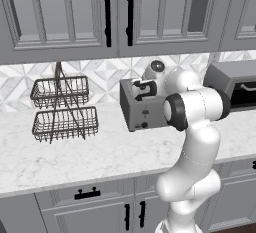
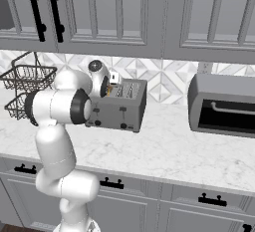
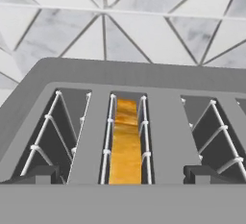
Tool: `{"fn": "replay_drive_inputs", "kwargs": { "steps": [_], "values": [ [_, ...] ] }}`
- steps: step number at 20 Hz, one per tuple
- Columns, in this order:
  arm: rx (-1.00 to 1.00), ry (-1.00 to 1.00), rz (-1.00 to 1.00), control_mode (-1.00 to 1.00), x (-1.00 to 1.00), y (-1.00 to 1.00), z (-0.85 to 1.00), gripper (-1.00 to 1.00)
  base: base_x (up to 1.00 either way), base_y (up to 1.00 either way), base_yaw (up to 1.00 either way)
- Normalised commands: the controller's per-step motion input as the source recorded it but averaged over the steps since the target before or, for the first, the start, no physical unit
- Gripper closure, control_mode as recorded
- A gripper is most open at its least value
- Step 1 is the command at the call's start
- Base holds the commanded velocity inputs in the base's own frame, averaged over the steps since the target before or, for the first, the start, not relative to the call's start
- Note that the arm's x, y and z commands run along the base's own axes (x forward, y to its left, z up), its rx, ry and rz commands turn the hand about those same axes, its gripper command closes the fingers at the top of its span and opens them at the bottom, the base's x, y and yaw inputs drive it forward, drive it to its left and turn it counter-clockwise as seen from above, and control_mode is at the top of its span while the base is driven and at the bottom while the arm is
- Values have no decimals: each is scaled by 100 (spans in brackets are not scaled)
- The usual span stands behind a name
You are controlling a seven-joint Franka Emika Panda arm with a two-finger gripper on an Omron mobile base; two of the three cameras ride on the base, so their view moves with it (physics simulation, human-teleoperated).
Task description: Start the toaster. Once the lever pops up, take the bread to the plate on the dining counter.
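The claw [image 3: 123, 174] hung directly above the toaster [image 3: 144, 81], its two dark fingertips [image 3: 41, 174] spread wide and holding nothing. In the hand view, one fingertip stood over the front edge of the slot on one side and the other over the slot on the opposite side, with the middle slot between them. The bread [image 3: 126, 143] sat upright in that middle slot, below the claw and centred between its fingertips; its golden-orange crust edge faced up between white wire guides. The bread did not touch either fingertip. Whether the fingertips touched the toaster's top could not be told.

In the left base view the claw [image 1: 144, 89] appeared at the top of the toaster [image 1: 140, 114], which stood on the marble tabletop [image 1: 100, 152] against the tiled wall. The arm's elbow hid the toaster's right part. In the right base view the toaster [image 2: 119, 111] showed its front with black levers and knobs, the wrist poised over its left end. Well to one side of the claw stood a two-tier wire basket [image 1: 62, 109]; to the other side stood a grey oven [image 2: 221, 105] with a bar handle. Grey cupboards [image 1: 115, 12] hung above.
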Motion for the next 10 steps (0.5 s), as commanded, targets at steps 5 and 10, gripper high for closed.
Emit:
{"fn": "replay_drive_inputs", "kwargs": {
  "steps": [5, 10],
  "values": [
    [0, -4, 0, -100, -11, 0, 0, 100, 0, 0, 0],
    [0, -9, 0, -100, -22, 0, 0, 100, 0, 0, 0]
  ]
}}
